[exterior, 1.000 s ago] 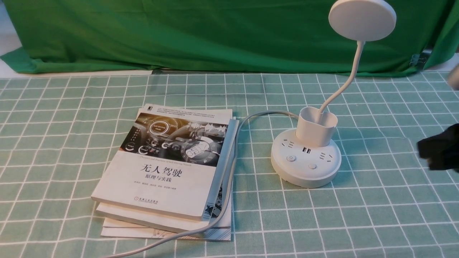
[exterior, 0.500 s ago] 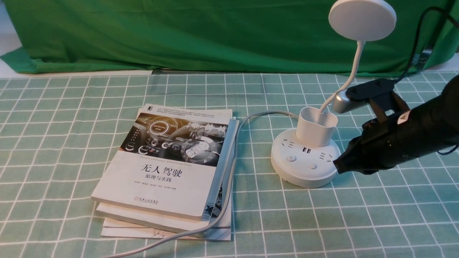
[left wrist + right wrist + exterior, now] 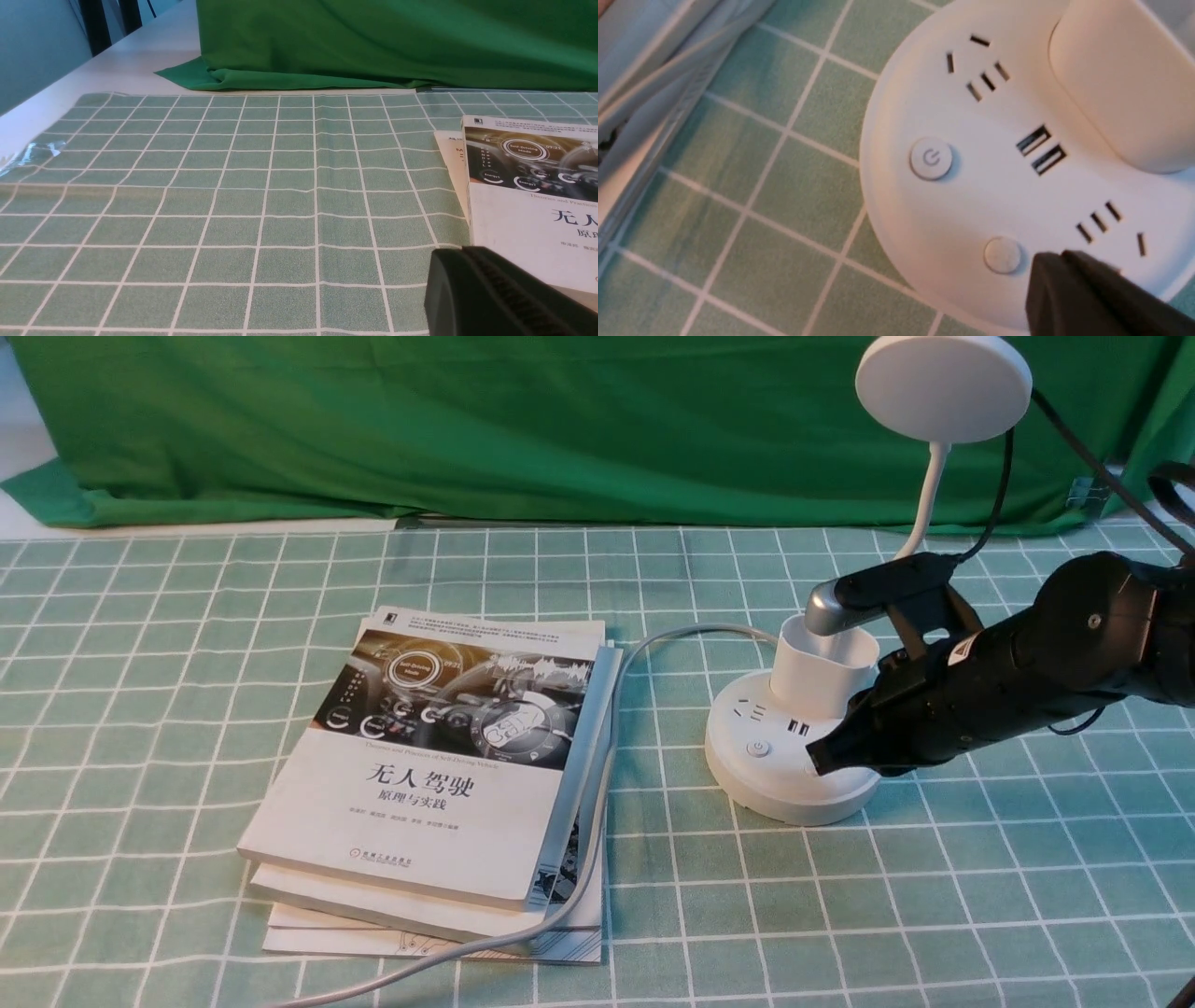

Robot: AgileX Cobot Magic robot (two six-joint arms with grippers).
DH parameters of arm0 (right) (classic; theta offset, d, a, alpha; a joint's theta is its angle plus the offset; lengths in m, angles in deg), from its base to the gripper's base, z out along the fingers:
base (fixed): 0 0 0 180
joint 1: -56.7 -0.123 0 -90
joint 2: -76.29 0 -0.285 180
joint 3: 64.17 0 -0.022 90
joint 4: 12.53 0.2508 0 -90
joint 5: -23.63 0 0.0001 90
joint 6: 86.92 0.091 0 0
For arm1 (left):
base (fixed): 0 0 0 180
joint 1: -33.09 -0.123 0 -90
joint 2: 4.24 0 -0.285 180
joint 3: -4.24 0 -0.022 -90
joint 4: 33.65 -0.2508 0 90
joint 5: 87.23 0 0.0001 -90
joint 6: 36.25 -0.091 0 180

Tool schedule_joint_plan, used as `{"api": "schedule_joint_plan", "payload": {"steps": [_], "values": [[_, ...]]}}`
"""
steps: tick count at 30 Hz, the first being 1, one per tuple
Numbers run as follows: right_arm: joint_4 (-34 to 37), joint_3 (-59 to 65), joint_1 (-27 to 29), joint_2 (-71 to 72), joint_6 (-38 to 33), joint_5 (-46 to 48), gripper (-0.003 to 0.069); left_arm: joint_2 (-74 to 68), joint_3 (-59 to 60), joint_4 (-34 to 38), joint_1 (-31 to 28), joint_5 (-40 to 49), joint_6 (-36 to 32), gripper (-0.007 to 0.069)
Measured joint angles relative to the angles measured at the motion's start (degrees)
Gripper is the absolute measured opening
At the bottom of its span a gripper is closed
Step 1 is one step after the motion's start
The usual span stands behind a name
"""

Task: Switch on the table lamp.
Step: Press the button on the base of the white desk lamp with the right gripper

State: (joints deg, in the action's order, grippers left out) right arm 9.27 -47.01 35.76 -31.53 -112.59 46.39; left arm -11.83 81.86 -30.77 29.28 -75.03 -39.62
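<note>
Pressing a button on the table lamp (image 3: 782, 793) looks to be the step in hand. It stands right of centre in the front view on the checked tabletop (image 3: 934, 896), disc head in the upper right corner. The right fingers (image 3: 825, 754) are together in one dark tip over the round base, just beside the plain button (image 3: 1003, 254) and apart from the power button (image 3: 930, 158). Contact cannot be told. Best to centre the tip on the chosen button and push straight down, so the base doesn't slide. Only one edge of the left fingers (image 3: 486, 289) shows, but they are together.
</note>
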Motion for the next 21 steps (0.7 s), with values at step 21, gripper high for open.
{"api": "schedule_joint_plan", "payload": {"steps": [21], "values": [[0.3,0.0,-1.4,-3.8,-0.9,-4.9,0.0030,0.0,0.0,0.0,0.0,0.0,0.0,0.0021]]}}
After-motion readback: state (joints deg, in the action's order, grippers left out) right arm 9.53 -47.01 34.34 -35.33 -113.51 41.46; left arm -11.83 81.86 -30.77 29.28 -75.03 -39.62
